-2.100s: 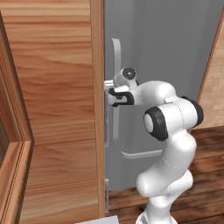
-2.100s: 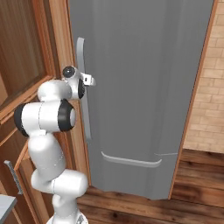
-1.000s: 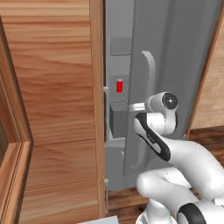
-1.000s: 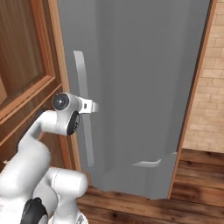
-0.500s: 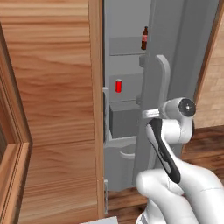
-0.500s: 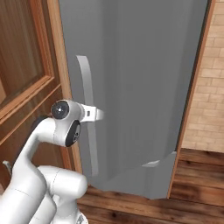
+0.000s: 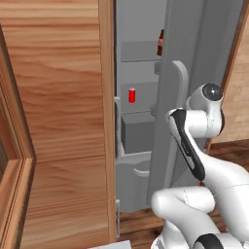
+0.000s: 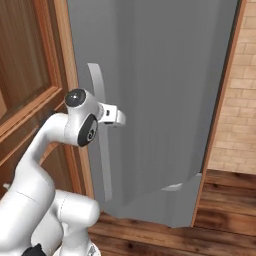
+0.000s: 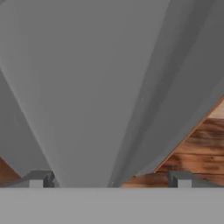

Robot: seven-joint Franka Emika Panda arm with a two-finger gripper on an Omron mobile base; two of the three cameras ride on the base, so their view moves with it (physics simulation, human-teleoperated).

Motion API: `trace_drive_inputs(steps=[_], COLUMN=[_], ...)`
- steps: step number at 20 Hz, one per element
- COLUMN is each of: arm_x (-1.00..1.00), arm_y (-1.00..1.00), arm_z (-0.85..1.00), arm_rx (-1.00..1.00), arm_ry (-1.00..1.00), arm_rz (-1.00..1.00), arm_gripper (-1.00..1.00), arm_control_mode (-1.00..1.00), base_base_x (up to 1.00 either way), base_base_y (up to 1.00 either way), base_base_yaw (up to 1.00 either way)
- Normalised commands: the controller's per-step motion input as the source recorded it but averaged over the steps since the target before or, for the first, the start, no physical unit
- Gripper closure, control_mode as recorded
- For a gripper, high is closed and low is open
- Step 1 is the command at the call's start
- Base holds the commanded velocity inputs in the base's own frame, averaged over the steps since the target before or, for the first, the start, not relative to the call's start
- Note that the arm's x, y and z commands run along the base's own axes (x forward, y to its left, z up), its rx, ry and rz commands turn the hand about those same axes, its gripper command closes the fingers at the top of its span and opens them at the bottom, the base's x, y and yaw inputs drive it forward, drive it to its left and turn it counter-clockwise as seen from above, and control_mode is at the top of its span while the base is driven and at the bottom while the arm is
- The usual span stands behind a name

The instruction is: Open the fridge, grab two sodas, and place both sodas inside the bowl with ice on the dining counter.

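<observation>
The fridge (image 7: 138,63) stands with its grey door (image 8: 160,100) swung partly out. On a shelf inside sits a small red can (image 7: 132,95). Higher up, a dark brown bottle (image 7: 160,43) peeks past the door's edge. My gripper (image 8: 119,118) is open beside the long pale bar handle (image 8: 100,145), which also runs down the door edge (image 7: 183,82). In the hand view my gripper (image 9: 110,180) has its fingertips (image 9: 41,179) set wide, with the door's broad grey face between them. The bowl, the ice and the dining counter are out of view.
Wooden cabinet panels (image 7: 58,97) flank the fridge on the left. A grey drawer (image 7: 137,130) sits below the can's shelf. A brick wall (image 8: 235,100) and plank floor (image 8: 225,210) lie to the right of the door.
The door has swung further out, exposing the can and then the bottle. My jaws went from shut on the handle to wide open, and the arm drew back to the right.
</observation>
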Motion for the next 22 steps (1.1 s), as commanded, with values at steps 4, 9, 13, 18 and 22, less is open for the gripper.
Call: trace_drive_inputs(steps=[4,9,13,18,22], arm_x=[-0.52,-0.83,-0.64,-0.56,-0.06], arm_y=[-0.27,0.18,0.42,0.21,0.42], arm_z=[0.35,0.70,0.70,0.64,0.34], arm_rx=[0.00,-0.05,-0.12,-0.12,-0.12], arm_ry=[0.01,0.00,0.00,-0.04,0.00], arm_rz=[0.00,0.00,0.05,0.03,0.18], arm_gripper=[-1.00,-1.00,-1.00,-1.00,-1.00], arm_control_mode=[-1.00,-1.00,-1.00,-1.00,-1.00], base_base_x=[0.00,0.00,0.00,0.00,0.00], base_base_y=[0.00,0.00,0.00,0.00,0.00], base_base_yaw=[0.00,0.00,0.00,0.00,0.00])
